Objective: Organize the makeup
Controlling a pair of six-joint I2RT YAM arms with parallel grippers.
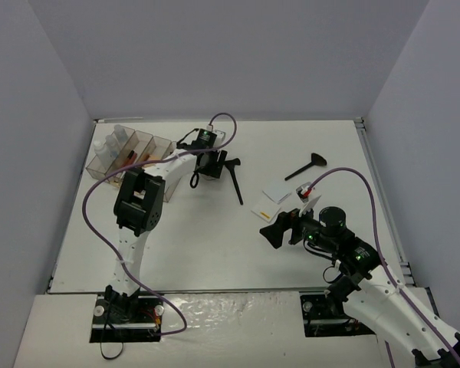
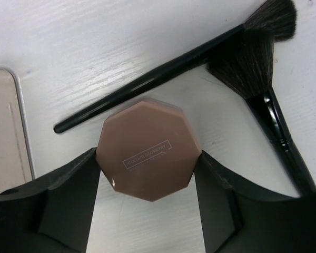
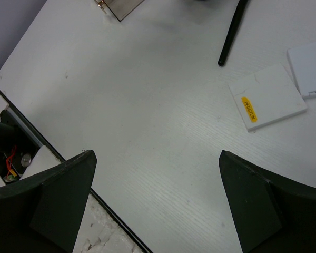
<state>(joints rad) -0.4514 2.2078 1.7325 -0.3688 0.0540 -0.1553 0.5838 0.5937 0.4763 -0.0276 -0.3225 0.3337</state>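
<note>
Left wrist view: left gripper (image 2: pixel 148 171) is clamped on the pink compact (image 2: pixel 147 153), one pad on each side, flat on the table. The organizer tray (image 2: pixel 8 132) is just left, so it's the left arm's move. A thin black brush (image 2: pixel 147 81) and a fan brush (image 2: pixel 255 63) lie just beyond. Right gripper (image 3: pixel 155 203) gapes wide near a white pad (image 3: pixel 267 97).
</note>
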